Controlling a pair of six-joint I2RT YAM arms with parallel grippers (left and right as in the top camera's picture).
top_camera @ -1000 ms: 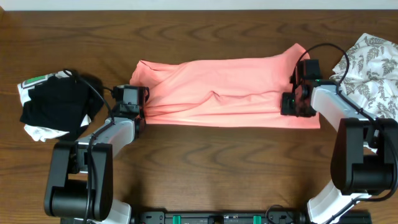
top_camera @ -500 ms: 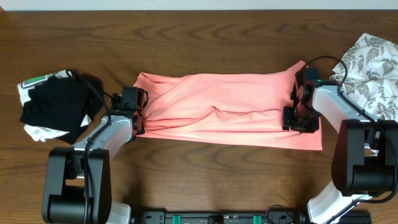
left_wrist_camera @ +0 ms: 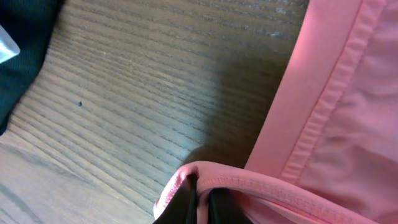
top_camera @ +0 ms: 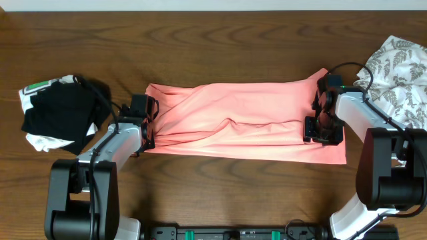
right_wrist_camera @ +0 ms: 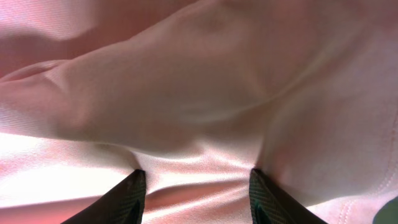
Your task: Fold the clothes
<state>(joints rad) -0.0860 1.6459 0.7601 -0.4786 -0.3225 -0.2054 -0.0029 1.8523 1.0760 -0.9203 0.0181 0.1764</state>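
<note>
The salmon-pink T-shirt (top_camera: 233, 107) lies folded into a long band across the middle of the table. My left gripper (top_camera: 145, 130) is at its left end, shut on the stitched pink hem (left_wrist_camera: 261, 186); in the left wrist view the left gripper (left_wrist_camera: 202, 198) has that hem pinched between its dark jaws. My right gripper (top_camera: 320, 130) sits on the shirt's right end. In the right wrist view the right gripper (right_wrist_camera: 198, 186) stands open, both fingertips (right_wrist_camera: 134, 190) pressed into wrinkled pink fabric (right_wrist_camera: 199, 74).
A black-and-white bundle (top_camera: 57, 117) lies at the table's left edge, its dark cloth also in the left wrist view's corner (left_wrist_camera: 18, 50). A white grey-leaf-print garment (top_camera: 397, 73) lies at the far right. Bare wooden table (top_camera: 220, 40) surrounds the shirt.
Both grippers have moved toward the table's front edge, dragging the shirt's ends with them. The band now lies lower and flatter. The right jaws have widened slightly.
</note>
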